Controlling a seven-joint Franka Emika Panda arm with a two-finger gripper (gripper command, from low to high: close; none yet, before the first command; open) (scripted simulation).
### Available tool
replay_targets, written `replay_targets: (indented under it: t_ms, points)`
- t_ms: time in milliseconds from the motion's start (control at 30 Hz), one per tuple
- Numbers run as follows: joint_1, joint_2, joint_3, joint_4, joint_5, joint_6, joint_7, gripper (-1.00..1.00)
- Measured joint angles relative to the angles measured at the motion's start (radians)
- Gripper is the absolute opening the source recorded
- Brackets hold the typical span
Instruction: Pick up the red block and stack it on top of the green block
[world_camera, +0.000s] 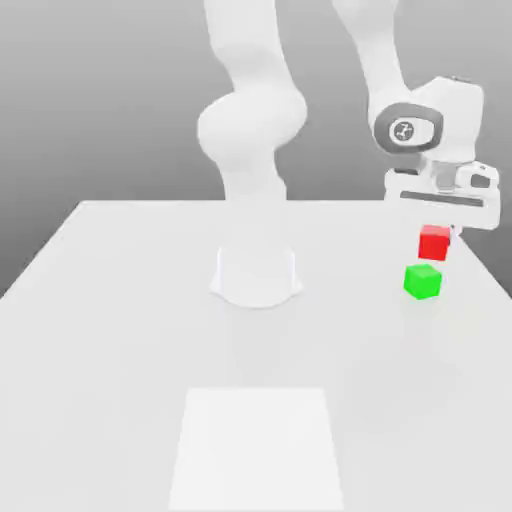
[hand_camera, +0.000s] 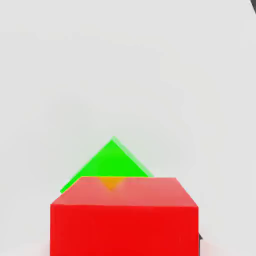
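Note:
The red block (world_camera: 434, 243) hangs in the air under the hand, with my gripper (world_camera: 437, 238) shut on it at the exterior view's right. Just below it, the green block (world_camera: 422, 281) rests on the white table (world_camera: 120, 330), with a small gap between the two cubes. In the hand view the red block (hand_camera: 124, 216) sits close to the camera and covers part of the green block (hand_camera: 111, 159) beneath it.
The arm's round white base (world_camera: 256, 275) stands at the middle of the table. A lighter square patch (world_camera: 256, 448) marks the table's near side. The table's edge runs close to the blocks on the exterior view's right.

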Motion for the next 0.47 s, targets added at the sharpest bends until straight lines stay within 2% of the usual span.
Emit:
replay_targets:
  t_ms: [467]
  points:
    - [-0.046,0.136,-0.005,-0.001,-0.174,0.11,0.123,-1.0]
